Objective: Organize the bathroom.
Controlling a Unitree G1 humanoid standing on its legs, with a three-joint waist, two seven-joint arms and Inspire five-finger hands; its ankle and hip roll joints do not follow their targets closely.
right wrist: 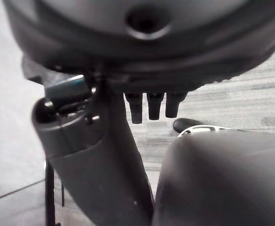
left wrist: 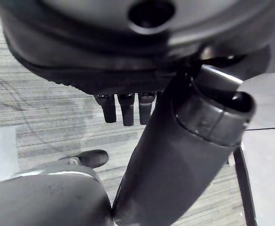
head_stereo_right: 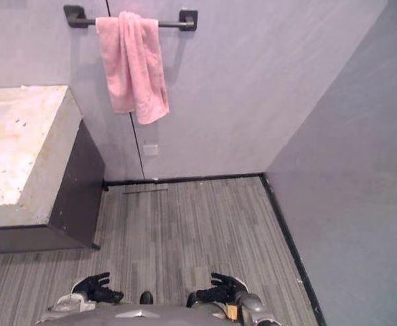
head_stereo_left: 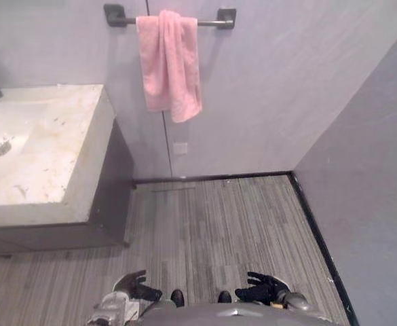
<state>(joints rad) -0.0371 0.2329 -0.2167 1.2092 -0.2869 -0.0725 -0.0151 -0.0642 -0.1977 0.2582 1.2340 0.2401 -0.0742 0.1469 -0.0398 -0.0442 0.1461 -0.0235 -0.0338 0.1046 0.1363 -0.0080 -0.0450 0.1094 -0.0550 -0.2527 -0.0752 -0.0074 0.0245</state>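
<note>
Left eye, towel: pink towel (head_stereo_left: pixel 169 64) draped over dark wall bar (head_stereo_left: pixel 212 23), above and right of the sink.
Left eye, sink: pale basin (head_stereo_left: pixel 42 153) on dark cabinet (head_stereo_left: pixel 113 197), at left.
Left eye, hands: left hand (head_stereo_left: pixel 136 284) and right hand (head_stereo_left: pixel 260 287) low over striped floor (head_stereo_left: pixel 218 224), holding nothing.
Left wrist, fingers (left wrist: pixel 127 108): straight, side by side, relaxed.
Right wrist, fingers (right wrist: pixel 154 105): straight, side by side, relaxed.

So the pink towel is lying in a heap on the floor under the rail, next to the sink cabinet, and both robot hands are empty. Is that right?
Not quite. The pink towel is not on the floor; it hangs draped over the dark rail on the wall, as the left eye view shows. The rest holds: the sink cabinet stands beside it, and the left hand and right hand are empty.
</note>
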